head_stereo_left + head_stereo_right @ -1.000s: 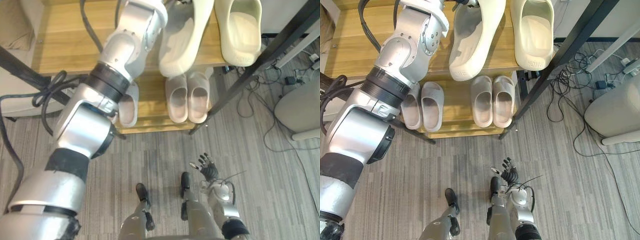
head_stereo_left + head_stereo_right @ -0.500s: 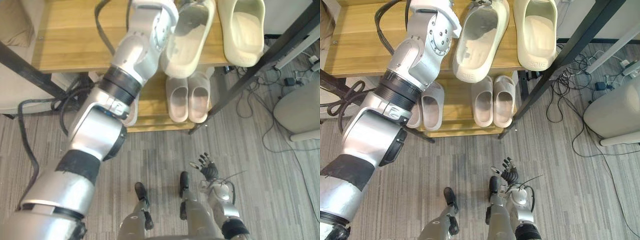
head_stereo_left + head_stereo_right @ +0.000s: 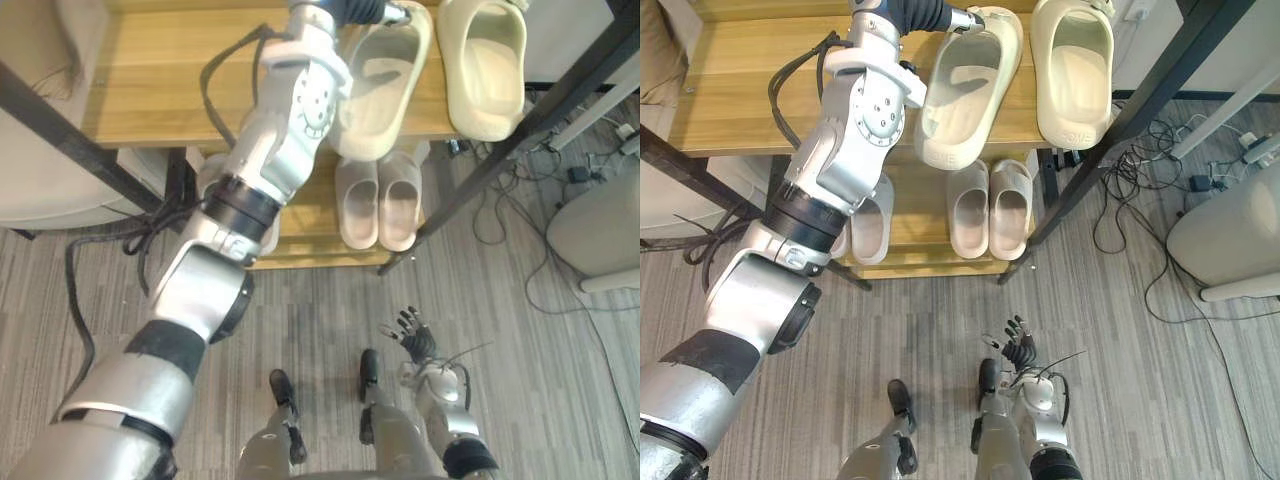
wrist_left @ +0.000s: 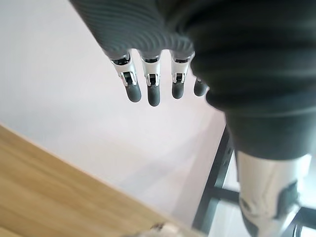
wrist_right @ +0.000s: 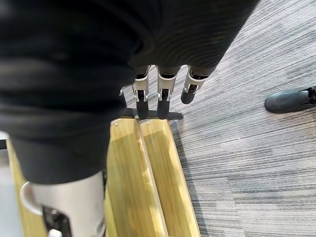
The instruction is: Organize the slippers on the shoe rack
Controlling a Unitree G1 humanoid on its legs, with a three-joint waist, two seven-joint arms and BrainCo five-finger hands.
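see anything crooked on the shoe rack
Yes: on the top shelf, the left cream slipper lies slanted, heel hanging past the front edge, not parallel to the straighter right cream slipper.

The floor (image 3: 1140, 330) was made of grey planks with narrow stripes. On it, to the right, we saw a tangle of black cables (image 3: 1127, 190). Some of them ran toward a small white thing (image 3: 1262, 147) at the right edge, which looked like a power strip. Near the cables stood a large pale grey object (image 3: 1230, 235) with rounded corners; we could not tell what it was. At the far left there was a beige cushion (image 3: 654, 50), and lower down a pale upholstered seat (image 3: 50, 185) on the floor. In the left wrist view we saw a plain white wall (image 4: 59, 98).
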